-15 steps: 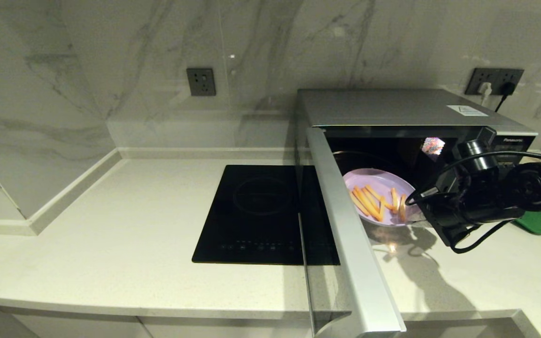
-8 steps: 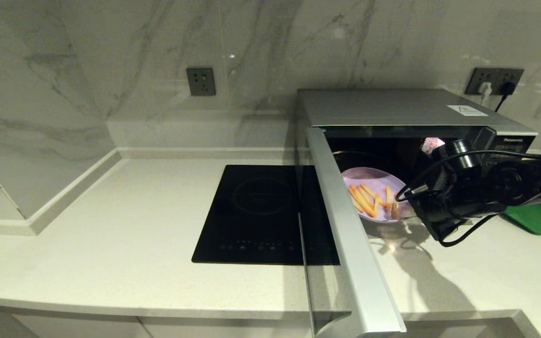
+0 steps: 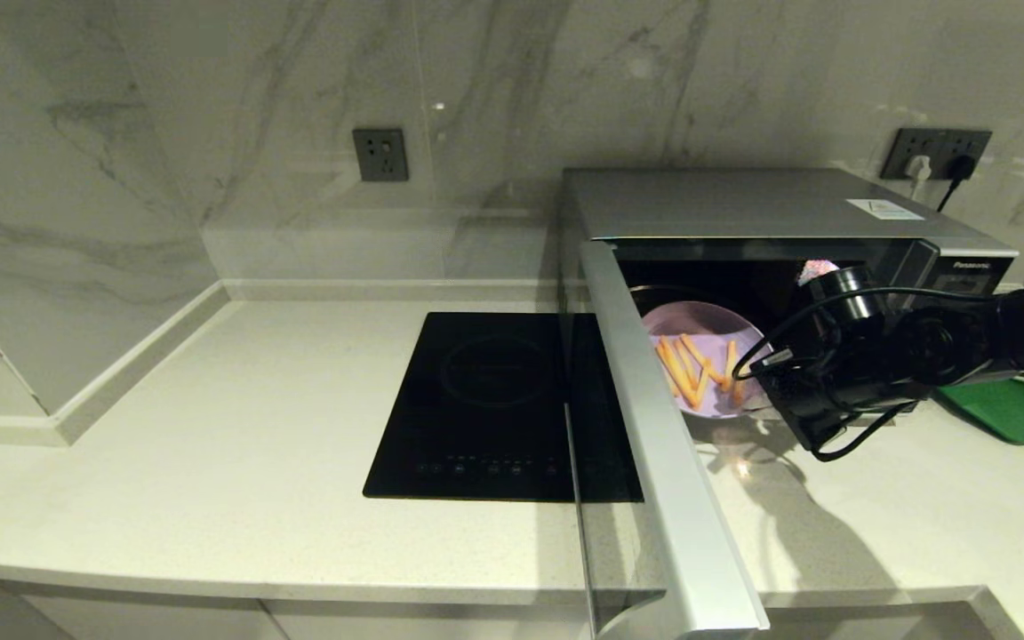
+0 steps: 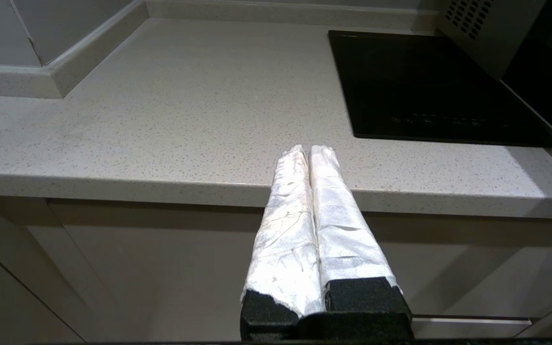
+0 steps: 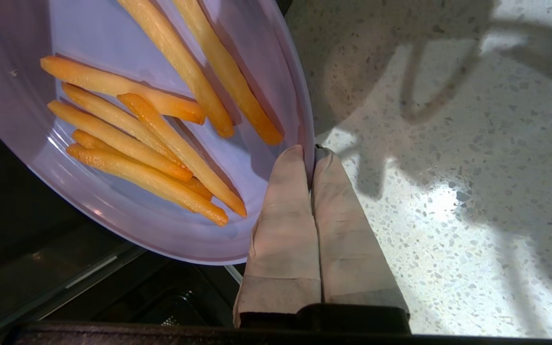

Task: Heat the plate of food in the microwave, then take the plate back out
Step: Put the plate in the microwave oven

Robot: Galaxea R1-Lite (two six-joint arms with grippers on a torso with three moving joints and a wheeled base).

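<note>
The silver microwave [image 3: 743,209] stands at the back right, its door [image 3: 663,462] swung wide open toward me. The lavender plate of food [image 3: 699,351] with orange sticks hangs tilted at the cavity mouth, partly inside. My right gripper [image 5: 312,153] is shut on the plate of food [image 5: 170,143], its taped fingers [image 5: 285,211] pinching the rim; in the head view its pale fingertips show at the rim. My left gripper [image 4: 307,151] is shut and holds nothing, parked well above counter height, out of the head view.
A black induction cooktop [image 3: 494,400] lies left of the open door. A green mat [image 3: 1019,409] sits at the far right. The speckled counter [image 3: 210,444] stretches left to a marble wall. The right arm's cables hang over the counter in front of the microwave.
My right gripper has carried the plate of food a little leftward and farther back, deeper into the cavity mouth. The left arm has not moved.
</note>
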